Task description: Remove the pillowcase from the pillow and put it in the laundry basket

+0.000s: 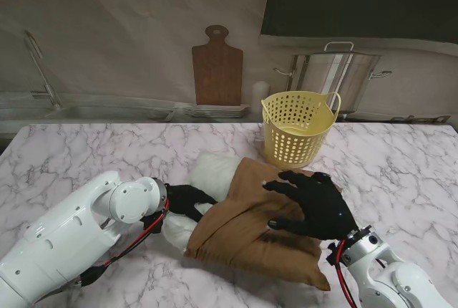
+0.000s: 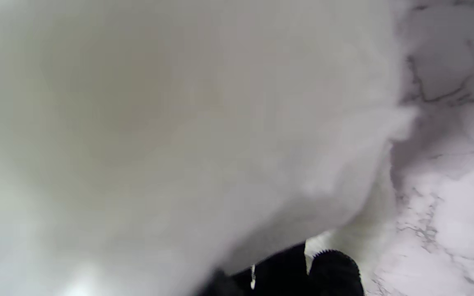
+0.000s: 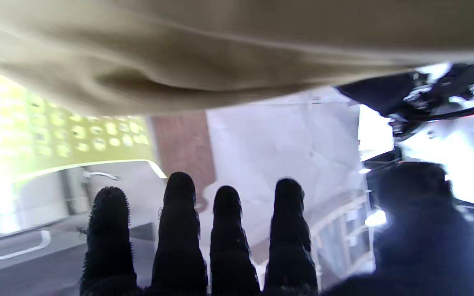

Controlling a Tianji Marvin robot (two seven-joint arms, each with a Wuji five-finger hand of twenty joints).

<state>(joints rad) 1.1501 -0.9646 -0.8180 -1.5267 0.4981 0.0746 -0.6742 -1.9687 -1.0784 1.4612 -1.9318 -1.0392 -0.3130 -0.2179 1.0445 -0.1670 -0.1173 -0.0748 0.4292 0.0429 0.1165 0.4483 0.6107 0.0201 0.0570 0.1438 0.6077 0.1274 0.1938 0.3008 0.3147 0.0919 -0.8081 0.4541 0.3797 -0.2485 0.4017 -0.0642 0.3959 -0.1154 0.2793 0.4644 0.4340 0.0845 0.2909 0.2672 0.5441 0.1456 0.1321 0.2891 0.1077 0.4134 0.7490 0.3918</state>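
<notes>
The white pillow [image 1: 210, 173] lies mid-table, its left end bare. The brown pillowcase [image 1: 247, 229] covers the rest of it, down to the near right corner. My left hand [image 1: 184, 200], in a black glove, grips the pillow's bare end at the case's opening. In the left wrist view the blurred pillow [image 2: 179, 135] fills the frame above curled fingertips [image 2: 332, 271]. My right hand [image 1: 315, 204] is over the pillowcase with its fingers spread, holding nothing. The right wrist view shows straight fingers [image 3: 179, 230] and the brown cloth [image 3: 220, 53]. The yellow laundry basket [image 1: 295, 127] stands upright just beyond the pillow.
A wooden cutting board [image 1: 217, 71] leans on the back wall, and a steel stockpot [image 1: 333, 71] stands behind the basket. A sink and a tap [image 1: 43, 71] are at the far left. Bare marble table [image 1: 79, 154] lies to the left and right of the pillow.
</notes>
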